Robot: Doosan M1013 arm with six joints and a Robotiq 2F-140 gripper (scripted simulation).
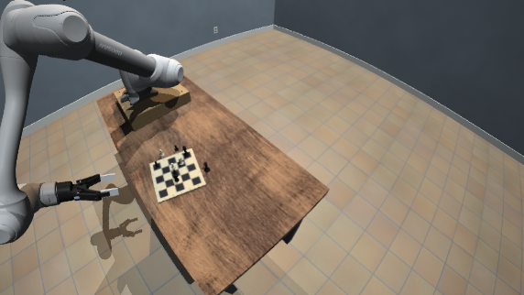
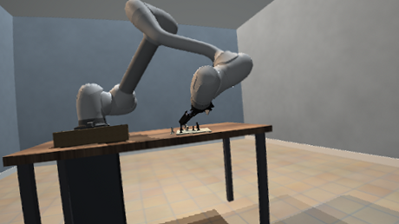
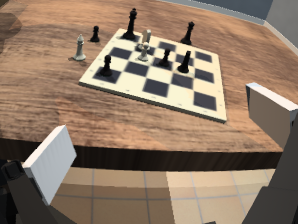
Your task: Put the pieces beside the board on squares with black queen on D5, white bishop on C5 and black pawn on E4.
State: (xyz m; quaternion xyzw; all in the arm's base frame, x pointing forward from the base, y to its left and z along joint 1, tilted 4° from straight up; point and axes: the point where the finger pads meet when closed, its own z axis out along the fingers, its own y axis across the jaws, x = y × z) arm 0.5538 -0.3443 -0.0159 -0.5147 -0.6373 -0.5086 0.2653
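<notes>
The chessboard (image 1: 161,194) (image 2: 204,129) (image 3: 200,103) lies on the wooden table (image 1: 256,183) (image 3: 33,96). A white bishop (image 1: 160,153) (image 3: 80,48) and a small black pawn (image 1: 176,147) (image 3: 95,32) stand on the table beside one edge of the board. A black queen (image 1: 206,168) (image 3: 189,31) stands off the far side. Several black pieces and two white pieces (image 3: 145,46) stand on the board. My gripper (image 1: 111,184) (image 2: 183,119) (image 3: 157,121) is open and empty. It hangs beyond the table's long edge, near table height, pointing at the board.
The arm's wooden base block (image 1: 156,103) (image 2: 90,136) stands at the far end of the table. The table's edge (image 3: 153,152) lies between my fingers and the board. Tiled floor is below the gripper.
</notes>
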